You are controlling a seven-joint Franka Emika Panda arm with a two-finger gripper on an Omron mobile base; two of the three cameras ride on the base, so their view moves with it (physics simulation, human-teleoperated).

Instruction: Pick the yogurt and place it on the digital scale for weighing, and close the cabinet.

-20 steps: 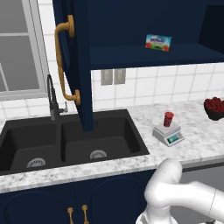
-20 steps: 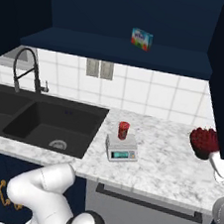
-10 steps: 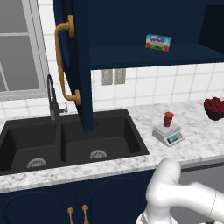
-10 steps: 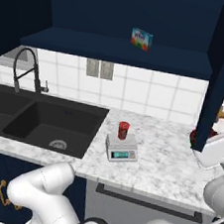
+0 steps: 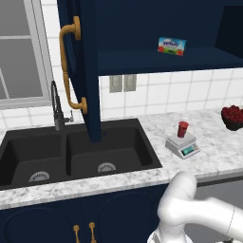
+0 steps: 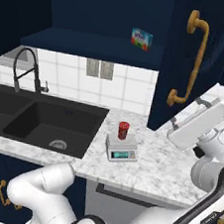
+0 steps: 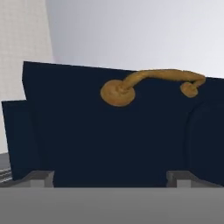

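The yogurt point(image 6: 123, 130) stands upright on the digital scale point(image 6: 121, 149), on the counter right of the sink point(image 5: 76, 154); the weighing step appears done. The cabinet point(image 6: 189, 54) doors hang open. The gripper point(image 7: 111, 177), fingers spread wide and empty, faces the right door's outer panel below its brass handle point(image 7: 148, 83). Best practice: press flat on the panel, away from the handle, sweeping the door shut in a steady arc.

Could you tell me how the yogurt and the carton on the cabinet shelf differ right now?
The yogurt is a small red tapered cup; the carton is a flat blue-green box with red print. The yogurt stands low on the digital scale on the counter; the carton sits high on the open cabinet shelf. Both stand upright, and nothing grips either.
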